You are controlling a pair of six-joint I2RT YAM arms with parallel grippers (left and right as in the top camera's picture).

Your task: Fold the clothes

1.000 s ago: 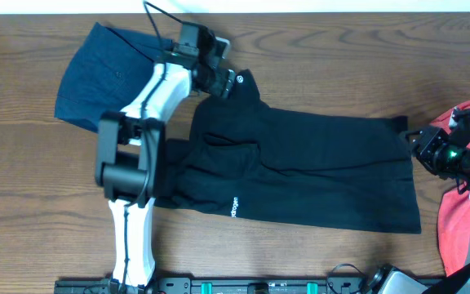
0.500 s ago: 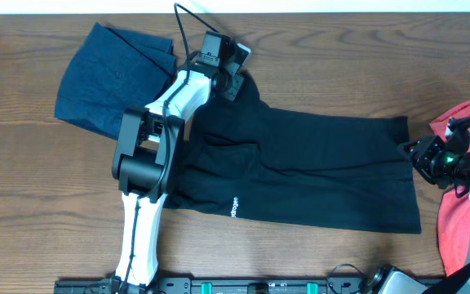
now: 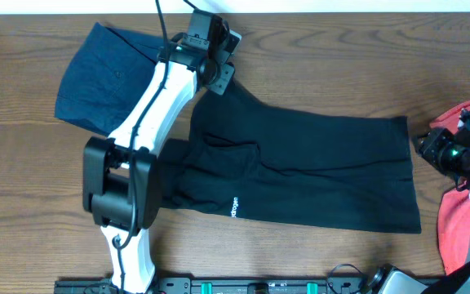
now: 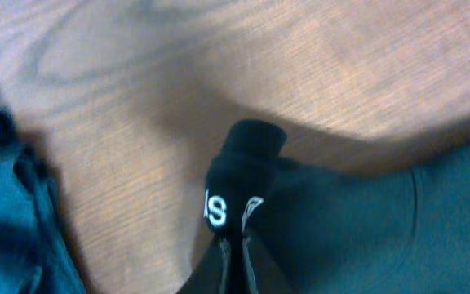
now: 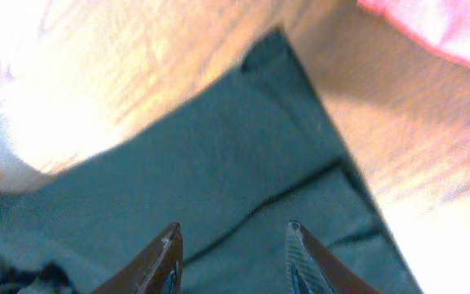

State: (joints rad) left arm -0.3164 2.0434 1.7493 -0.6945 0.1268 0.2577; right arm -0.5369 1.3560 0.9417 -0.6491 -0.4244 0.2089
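Right now my left pincer (image 4: 237, 245) is closed tight on a bunched-up tip of the black T-shirt (image 3: 317, 163). A small white print mark (image 4: 215, 208) shows on the pinched cloth just ahead of the fingers. Seen from overhead, that grip sits at the shirt's far-left end, just beside the navy garment (image 3: 104, 73).

From there the shirt runs away to the right. Its long axis lies across the table (image 3: 23, 204), with the body spread fairly flat and a few rumples near the left.

My right pincer (image 5: 233, 245) is partly open and holds nothing. It hovers over the shirt's opposite end, with the far-right corner just ahead of its fingers. The coral-red T-shirt (image 3: 463, 220) lies beyond it at the table's right edge.

So each arm is at its own end of the shirt. I judge that the next fold depends on the right side taking hold of that corner. The left arm is too far away to reach it.
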